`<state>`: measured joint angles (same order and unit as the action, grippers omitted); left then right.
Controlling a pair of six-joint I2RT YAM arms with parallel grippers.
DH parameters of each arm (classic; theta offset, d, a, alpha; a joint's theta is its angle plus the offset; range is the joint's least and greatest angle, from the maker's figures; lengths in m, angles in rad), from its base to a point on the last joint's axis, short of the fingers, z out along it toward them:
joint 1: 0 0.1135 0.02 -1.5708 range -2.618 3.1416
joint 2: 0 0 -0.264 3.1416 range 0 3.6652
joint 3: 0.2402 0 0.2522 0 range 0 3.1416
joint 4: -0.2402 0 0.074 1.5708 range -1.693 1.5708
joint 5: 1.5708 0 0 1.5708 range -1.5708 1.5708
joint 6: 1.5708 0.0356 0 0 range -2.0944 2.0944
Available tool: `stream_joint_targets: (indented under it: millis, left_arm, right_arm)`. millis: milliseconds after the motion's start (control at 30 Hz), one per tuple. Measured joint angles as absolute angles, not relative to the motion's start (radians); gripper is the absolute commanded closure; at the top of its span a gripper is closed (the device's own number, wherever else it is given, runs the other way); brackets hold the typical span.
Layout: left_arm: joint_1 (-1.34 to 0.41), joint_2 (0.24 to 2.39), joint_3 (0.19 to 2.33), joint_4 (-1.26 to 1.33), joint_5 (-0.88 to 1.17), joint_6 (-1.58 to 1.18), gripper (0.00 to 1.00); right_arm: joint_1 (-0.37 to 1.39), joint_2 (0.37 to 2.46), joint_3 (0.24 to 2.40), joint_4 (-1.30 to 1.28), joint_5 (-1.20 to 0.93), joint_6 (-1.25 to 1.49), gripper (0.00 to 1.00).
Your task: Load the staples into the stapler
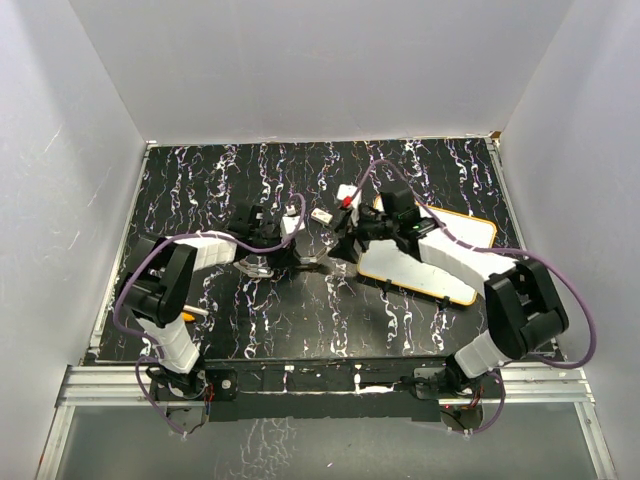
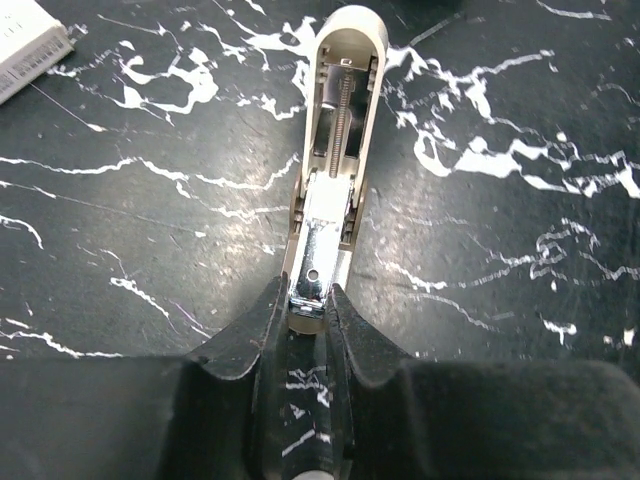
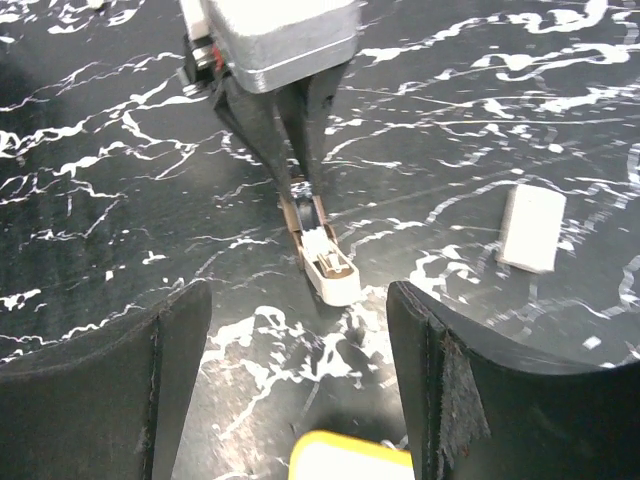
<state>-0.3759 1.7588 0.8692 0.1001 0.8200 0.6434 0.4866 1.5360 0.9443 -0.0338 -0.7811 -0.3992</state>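
The cream stapler (image 2: 340, 120) lies flat on the black marbled table, flipped open, with its spring and metal channel showing. My left gripper (image 2: 305, 300) is shut on the stapler's metal end. Seen from above, that gripper (image 1: 283, 258) holds the stapler (image 1: 305, 263) near the table's middle. In the right wrist view the stapler (image 3: 325, 262) points toward my right gripper (image 3: 300, 370), which hovers open just short of its cream tip, nothing between the fingers. The staples, a pale oblong box (image 3: 533, 227), lie apart on the table, also seen as the box (image 2: 30, 50) and the box (image 1: 322, 215).
A white board with an orange-yellow rim (image 1: 430, 255) lies under the right arm, its corner (image 3: 350, 462) just below my right fingers. A pen with an orange end (image 1: 195, 312) rests by the left arm's base. White walls enclose the table.
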Motion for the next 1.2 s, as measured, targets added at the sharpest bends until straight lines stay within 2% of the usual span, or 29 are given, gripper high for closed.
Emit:
stream_joint_targets:
  millis: [200,333,533,667,733,833,1033,1200]
  left_arm:
    - [-0.452,1.768,0.868,0.226,0.688,0.464,1.00]
    - [-0.511,1.792,0.868,0.300,0.589,0.340,0.92]
    - [-0.567,1.795,0.855,0.369,0.480,0.244,0.70]
    - [-0.582,1.786,0.828,0.413,0.472,0.222,0.55]
    - [-0.585,1.778,0.821,0.412,0.474,0.222,0.44]
    - [-0.587,1.763,0.820,0.384,0.475,0.235,0.34]
    - [-0.559,1.671,0.831,0.252,0.500,0.277,0.30]
    - [-0.390,1.584,0.881,0.172,0.570,0.256,0.30]
  right_arm:
    - [0.385,1.441,0.944,-0.079,-0.747,-0.388,0.26]
    - [0.350,1.374,0.944,-0.117,-0.690,-0.384,0.25]
    - [0.330,1.319,0.944,-0.168,-0.624,-0.384,0.24]
    - [0.324,1.317,0.944,-0.191,-0.597,-0.384,0.24]
    - [0.324,1.317,0.944,-0.199,-0.591,-0.383,0.23]
    - [0.324,1.325,0.945,-0.207,-0.585,-0.381,0.21]
    - [0.324,1.440,1.029,-0.213,-0.571,-0.366,0.19]
    - [0.342,1.577,1.176,-0.209,-0.541,-0.357,0.18]
